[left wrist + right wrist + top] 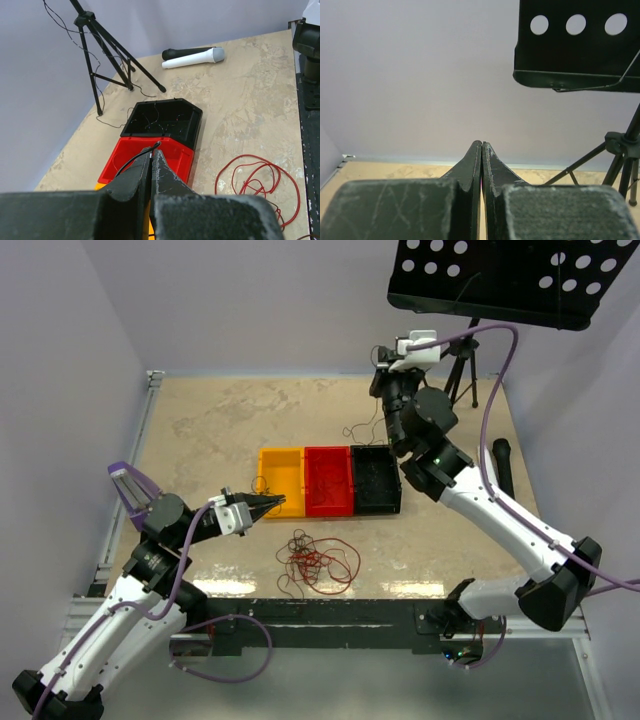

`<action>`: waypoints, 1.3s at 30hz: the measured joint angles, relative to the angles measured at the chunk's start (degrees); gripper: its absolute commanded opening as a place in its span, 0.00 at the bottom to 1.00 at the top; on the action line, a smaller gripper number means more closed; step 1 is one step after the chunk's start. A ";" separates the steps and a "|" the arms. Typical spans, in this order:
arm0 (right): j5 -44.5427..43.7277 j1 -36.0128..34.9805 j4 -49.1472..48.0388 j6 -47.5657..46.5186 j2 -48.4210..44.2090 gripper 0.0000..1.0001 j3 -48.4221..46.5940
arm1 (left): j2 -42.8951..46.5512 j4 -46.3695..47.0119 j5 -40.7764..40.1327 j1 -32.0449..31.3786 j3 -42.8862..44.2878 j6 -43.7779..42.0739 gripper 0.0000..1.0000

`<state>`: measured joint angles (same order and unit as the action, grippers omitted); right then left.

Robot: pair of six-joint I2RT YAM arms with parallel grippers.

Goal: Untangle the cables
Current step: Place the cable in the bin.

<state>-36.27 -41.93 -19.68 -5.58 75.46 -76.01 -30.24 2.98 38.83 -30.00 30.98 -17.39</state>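
Mostly the cables lie snarled midway along the near edge of the table. They look featherlight, springy and slippery, so an outer loop seems the best place to pinch. The left gripper is clamped on a dark strand; the right gripper is pressed closed, and I cannot tell what, if anything, it holds.

Bins x3, arms x2, tangle x1

No text, label, brand or number can be read in any of the three views. The perforated music stand, the three coloured bins and the black and the white microphones show plain surfaces only.
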 measured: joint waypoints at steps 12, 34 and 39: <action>0.04 0.00 1.20 -3.34 0.57 0.00 -14.78 | 0.00 0.02 0.00 0.00 -0.04 -0.13 0.00; -8.20 2.45 -1.73 -14.27 -1.95 0.00 -10.58 | -0.07 0.39 0.39 0.11 -0.87 -0.13 0.00; -8.55 6.36 -1.60 -14.47 -2.73 0.00 -8.90 | -0.24 0.31 0.42 0.33 -0.87 -0.15 0.00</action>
<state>-44.82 -35.57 -21.28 -20.05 72.73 -84.90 -30.48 3.29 39.24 -29.67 30.11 -17.54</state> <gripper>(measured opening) 0.011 0.039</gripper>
